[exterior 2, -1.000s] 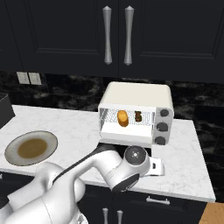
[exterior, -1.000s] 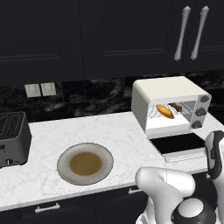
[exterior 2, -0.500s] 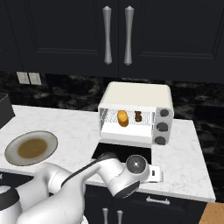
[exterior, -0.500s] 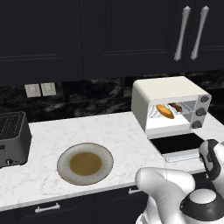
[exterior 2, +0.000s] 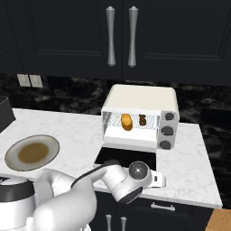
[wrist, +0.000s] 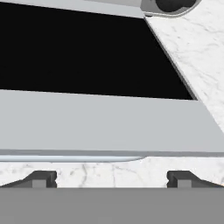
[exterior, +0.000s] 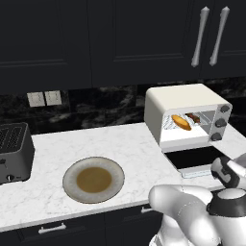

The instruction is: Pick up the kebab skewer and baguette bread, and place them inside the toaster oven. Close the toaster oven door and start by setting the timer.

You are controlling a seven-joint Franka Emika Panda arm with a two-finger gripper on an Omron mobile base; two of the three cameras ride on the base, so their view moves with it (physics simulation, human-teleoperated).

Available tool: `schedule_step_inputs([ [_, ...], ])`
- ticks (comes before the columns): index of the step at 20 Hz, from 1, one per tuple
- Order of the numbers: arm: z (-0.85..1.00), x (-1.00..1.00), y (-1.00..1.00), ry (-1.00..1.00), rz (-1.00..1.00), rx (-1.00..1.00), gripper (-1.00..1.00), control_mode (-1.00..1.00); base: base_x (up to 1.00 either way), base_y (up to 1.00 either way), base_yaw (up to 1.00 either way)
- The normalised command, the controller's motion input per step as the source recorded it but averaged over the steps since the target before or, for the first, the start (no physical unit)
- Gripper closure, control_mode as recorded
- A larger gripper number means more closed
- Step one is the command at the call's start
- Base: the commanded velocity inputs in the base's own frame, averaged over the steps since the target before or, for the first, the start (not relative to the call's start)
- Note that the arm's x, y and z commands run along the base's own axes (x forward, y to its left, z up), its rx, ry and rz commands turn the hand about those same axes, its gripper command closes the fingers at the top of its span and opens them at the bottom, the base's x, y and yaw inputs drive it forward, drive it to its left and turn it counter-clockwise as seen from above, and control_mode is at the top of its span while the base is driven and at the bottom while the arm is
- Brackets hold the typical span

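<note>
Now, far off to the pincer's left, the dark grey slot toaster (exterior: 14,151) sits at the end of the white marble tabletop (exterior: 120,153), and closer in lies the round plate (exterior: 93,179) with its brown centre, bare of food. Moving right, we reach the cream-white toaster oven (exterior: 185,115), beyond the pincer, with its cavity open. On the wire rack inside, the baguette bread (exterior: 180,122) rests to the left and the kebab skewer (exterior: 193,117) just beside it to the right; from the right base view the same pair reads as an orange oval and a dark lump, side by side. The toaster oven door (exterior: 194,159) is folded flat down onto the tabletop, dark glass facing up, its cream frame nearest the robot.

And the pincer (wrist: 112,178): from the hand view its two dark fingertips (wrist: 40,178) stand wide apart, holding nothing, right at the front edge of that lowered door, with marble showing between them. The door's pale frame spans the gap just ahead of the tips. Three knobs (exterior 2: 167,130) line the oven's right side.
</note>
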Motion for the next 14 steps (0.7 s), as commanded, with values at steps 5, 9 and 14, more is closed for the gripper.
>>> schedule_step_inputs([
  [5,-0.17,0.13,0.11,0.00,0.00,0.00,-1.00,-1.00,0.00,0.00,0.00],
  [9,-0.15,0.14,0.14,0.00,0.00,0.00,-1.00,-1.00,0.00,0.00,0.00],
  [14,-0.17,0.14,0.15,0.00,0.00,0.00,-1.00,-1.00,0.00,0.00,0.00],
])
